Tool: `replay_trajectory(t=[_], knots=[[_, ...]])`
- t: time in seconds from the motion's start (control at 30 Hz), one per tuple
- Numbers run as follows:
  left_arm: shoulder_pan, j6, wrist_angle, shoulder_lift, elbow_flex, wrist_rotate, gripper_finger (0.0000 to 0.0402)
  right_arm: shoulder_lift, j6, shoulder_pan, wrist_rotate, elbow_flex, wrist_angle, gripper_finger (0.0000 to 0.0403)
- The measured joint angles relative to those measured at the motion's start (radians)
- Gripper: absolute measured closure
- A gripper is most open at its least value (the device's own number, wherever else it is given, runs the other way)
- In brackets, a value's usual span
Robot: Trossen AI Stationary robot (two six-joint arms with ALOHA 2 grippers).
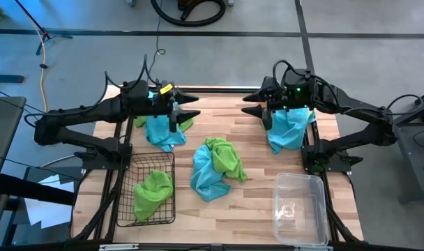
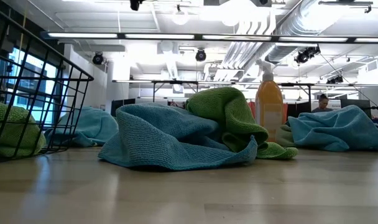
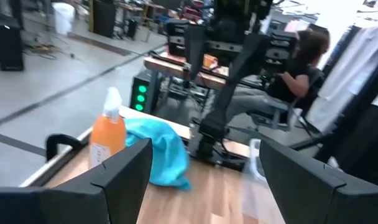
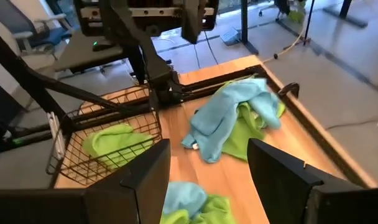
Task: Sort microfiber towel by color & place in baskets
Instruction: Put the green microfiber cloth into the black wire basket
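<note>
Wood table (image 1: 254, 150) w/ towels (image 1: 215, 167), baskets (image 1: 153, 192), spray bottle (image 2: 268, 99).

No readable text, spray bottle (image 3: 107, 138) label blurred, no brands, numbers or signs legible

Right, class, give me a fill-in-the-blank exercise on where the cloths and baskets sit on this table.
1. The cloth inside the black wire basket is ____.
2. The clear plastic basket holds ____ cloths.
3. In the middle pile, a green cloth lies on a ____ cloth.
4. The spray bottle is ____.

Missing words: green; no; blue; orange
</note>
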Motion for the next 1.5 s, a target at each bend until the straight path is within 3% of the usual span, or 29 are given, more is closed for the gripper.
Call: replay_trajectory(t=[0.2, 0.63, 0.93, 1.37, 1.5], knots=[[-0.013, -0.012, -0.052, -0.040, 0.000, 0.027, 0.0118, 0.079, 0.067, 0.017, -0.088, 0.000, 0.004, 0.0192], [-0.062, -0.030, -0.111, -0.094, 0.000, -0.037, 0.0118, 0.373, -0.123, 0.168, -0.071, 0.000, -0.057, 0.0192], [-0.085, -0.029, -0.136, -0.102, -0.001, -0.062, 0.0118, 0.577, -0.023, 0.232, -0.064, 0.000, -0.109, 0.0192], [-0.085, -0.020, -0.151, -0.121, -0.001, -0.080, 0.0118, 0.737, 0.000, 0.300, 0.152, 0.000, -0.134, 0.0196], [-0.085, -0.020, -0.151, -0.121, -0.001, -0.080, 0.0118, 0.742, -0.001, 0.304, 0.215, 0.000, -0.139, 0.0246]])
